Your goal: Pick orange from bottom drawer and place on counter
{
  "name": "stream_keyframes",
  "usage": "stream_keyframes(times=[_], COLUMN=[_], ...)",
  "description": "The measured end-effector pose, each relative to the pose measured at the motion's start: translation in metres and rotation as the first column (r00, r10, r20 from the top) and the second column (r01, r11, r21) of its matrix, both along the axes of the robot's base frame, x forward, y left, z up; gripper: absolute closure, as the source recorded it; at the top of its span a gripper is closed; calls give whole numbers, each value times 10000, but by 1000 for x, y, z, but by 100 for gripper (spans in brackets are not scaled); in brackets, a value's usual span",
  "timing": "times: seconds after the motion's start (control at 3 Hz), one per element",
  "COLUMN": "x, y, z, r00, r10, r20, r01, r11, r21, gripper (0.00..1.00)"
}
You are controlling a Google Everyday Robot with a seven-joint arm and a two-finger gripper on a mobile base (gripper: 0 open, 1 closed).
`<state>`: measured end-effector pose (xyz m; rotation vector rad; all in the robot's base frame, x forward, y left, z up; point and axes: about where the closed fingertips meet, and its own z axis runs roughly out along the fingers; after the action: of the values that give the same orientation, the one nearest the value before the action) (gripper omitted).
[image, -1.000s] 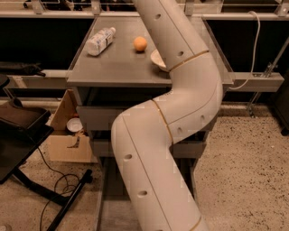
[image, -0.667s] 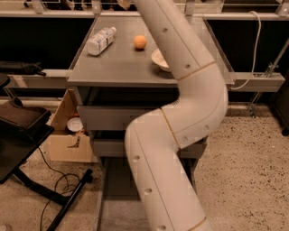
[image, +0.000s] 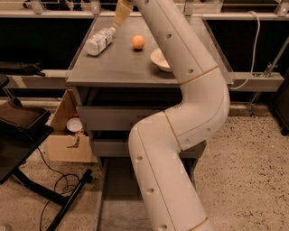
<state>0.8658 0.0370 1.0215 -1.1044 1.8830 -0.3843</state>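
Robot arm (image: 180,135): thick white tubular segments, thin gold bands at joints, small dark round holes; cream-tan gripper (image: 123,12) at far edge of the counter (image: 117,67)

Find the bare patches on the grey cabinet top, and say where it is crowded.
The front-left part of the counter is bare, from its front edge back to the bottle and orange. A narrower gap lies between bottle and orange. The back strip is crowded: the gripper hangs there near the bottle, and the arm covers the side by the bowl.
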Motion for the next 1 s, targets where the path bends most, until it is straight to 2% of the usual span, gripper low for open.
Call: stream_keyframes(times=[0.33, 0.67, 1.0], x=[1, -16, -56], y=[-4, -52, -148], z=[9, 51, 96], r00=[9999, 9999, 9924], r10=[123, -107, -1212], r20=[-55, 88, -201], r01=[-121, 96, 1228], r11=[9992, 9924, 9739], r21=[385, 1229, 1911], gripper=[0, 0, 0])
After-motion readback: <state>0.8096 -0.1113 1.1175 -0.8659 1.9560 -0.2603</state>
